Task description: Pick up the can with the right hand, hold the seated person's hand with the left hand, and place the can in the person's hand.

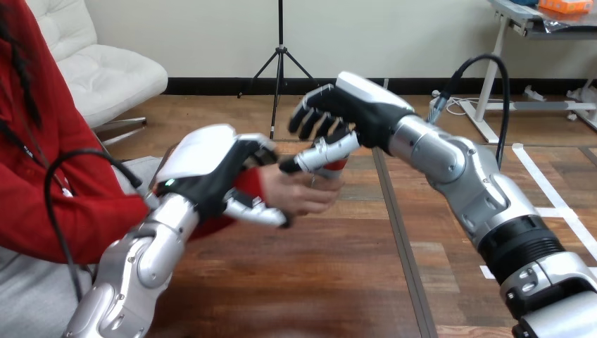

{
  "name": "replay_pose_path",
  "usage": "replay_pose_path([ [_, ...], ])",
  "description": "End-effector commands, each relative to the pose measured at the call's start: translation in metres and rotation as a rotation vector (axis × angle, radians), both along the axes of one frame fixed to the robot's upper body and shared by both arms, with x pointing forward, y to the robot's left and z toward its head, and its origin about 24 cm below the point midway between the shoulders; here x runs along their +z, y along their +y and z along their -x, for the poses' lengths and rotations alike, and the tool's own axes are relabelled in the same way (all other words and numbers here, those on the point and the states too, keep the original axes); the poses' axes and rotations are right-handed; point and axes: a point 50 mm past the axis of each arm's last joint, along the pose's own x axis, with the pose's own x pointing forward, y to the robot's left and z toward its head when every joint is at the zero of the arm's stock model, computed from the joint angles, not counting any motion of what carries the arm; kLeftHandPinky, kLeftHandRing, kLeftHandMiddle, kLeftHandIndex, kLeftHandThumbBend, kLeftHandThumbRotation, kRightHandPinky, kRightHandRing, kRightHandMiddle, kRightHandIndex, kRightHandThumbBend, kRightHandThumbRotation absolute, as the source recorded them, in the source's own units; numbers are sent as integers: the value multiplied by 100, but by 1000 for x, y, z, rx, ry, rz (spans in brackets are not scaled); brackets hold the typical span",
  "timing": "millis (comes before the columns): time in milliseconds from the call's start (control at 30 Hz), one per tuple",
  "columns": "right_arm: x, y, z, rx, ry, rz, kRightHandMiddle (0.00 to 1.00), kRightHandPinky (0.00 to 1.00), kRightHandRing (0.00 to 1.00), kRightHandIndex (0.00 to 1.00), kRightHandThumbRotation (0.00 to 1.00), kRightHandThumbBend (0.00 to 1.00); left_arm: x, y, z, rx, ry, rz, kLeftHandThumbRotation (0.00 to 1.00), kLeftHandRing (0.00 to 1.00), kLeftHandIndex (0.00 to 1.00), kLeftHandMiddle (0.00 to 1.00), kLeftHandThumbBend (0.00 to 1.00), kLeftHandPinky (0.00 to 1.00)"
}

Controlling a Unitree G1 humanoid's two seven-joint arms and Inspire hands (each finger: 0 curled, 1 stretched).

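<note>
Your silver left forearm lies nearest the lens. The red can shows only as a sliver under your right hand, whose fingers and thumb are open, letting go of it. Too little shows to tell its long axis or facing. Just below it, the person's hand lies palm up. Your left hand wraps that wrist. Pickup and hold look done; the release is under way.

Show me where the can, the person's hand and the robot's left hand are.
can (337,166): head view, on its visible red side.
person's hand (303,194): head view, on its bare middle.
left hand (204,158): head view, on the white back shell.
</note>
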Motion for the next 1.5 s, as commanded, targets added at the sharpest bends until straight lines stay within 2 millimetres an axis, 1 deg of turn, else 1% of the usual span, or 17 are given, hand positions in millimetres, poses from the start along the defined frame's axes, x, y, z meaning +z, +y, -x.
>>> replay_pose_path([
  [0, 51, -12, -4, -6, -200, -60, 68, 54, 63, 71, 92, 100, 49, -22, 3, -136, -159, 64, 48, 71, 74, 74, 100, 58],
  [100, 47, -16, -2, -11, -205, -70, 71, 56, 65, 75, 97, 100, 45, -20, 7, -141, -115, 67, 52, 75, 77, 77, 100, 63],
  [300, 41, -23, 2, -21, -203, -82, 74, 58, 68, 79, 99, 100, 40, -16, 13, -156, -57, 68, 55, 80, 81, 82, 100, 72],
  [600, 32, -31, 10, -27, -212, -141, 76, 59, 70, 81, 100, 100, 32, -10, 21, -144, -9, 63, 60, 83, 84, 85, 100, 79],
  [733, 26, -35, 14, -34, -217, -141, 77, 60, 71, 82, 100, 100, 28, -8, 24, -144, 5, 74, 61, 83, 84, 85, 100, 81],
  [933, 22, -39, 21, -40, -221, -151, 81, 65, 78, 84, 100, 100, 23, -5, 28, -138, 5, 79, 63, 83, 84, 85, 100, 81],
  [1133, 16, -45, 29, -44, -236, -183, 84, 67, 80, 85, 100, 100, 17, -2, 33, -129, -16, 90, 69, 83, 85, 85, 100, 81],
  [1200, 14, -46, 31, -46, -235, -187, 85, 68, 82, 85, 100, 100, 16, -2, 34, -127, -26, 93, 74, 82, 84, 84, 100, 79],
  [1433, 6, -53, 47, -50, -253, -242, 87, 69, 84, 87, 100, 100, 9, -1, 43, -102, -72, 123, 83, 80, 83, 83, 100, 75],
  [1467, 4, -54, 49, -49, -254, -255, 87, 69, 84, 87, 100, 100, 8, -1, 45, -97, -76, 134, 85, 80, 82, 82, 98, 74],
])
